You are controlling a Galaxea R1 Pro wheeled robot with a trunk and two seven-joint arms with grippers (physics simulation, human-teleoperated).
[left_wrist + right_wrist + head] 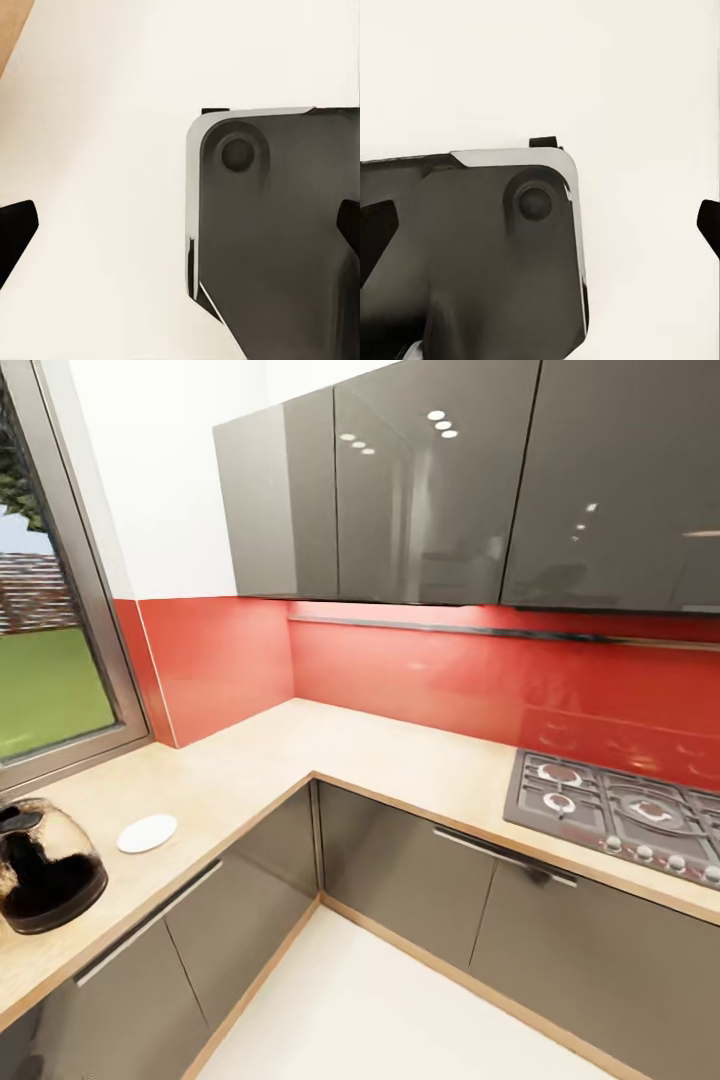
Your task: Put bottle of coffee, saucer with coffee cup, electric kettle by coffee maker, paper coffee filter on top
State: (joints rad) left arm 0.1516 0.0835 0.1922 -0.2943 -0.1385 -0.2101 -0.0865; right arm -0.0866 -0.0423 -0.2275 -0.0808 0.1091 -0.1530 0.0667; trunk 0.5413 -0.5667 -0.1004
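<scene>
Two task things sit on my left: the glossy, domed electric kettle (45, 865) at the surface (300, 760) edge, and a flat white saucer (147, 833) just beside it. Rightward come grey handled drawers, then a metal hob (625, 815). Both hands hang over the pale floor (97, 150), fingertips well apart, holding nothing. My worry: swinging the base round could clip that rounded kettle.

A gas hob (625, 815) sits in the L-shaped countertop (330, 750) beneath grey wall cabinets (450, 480)
</scene>
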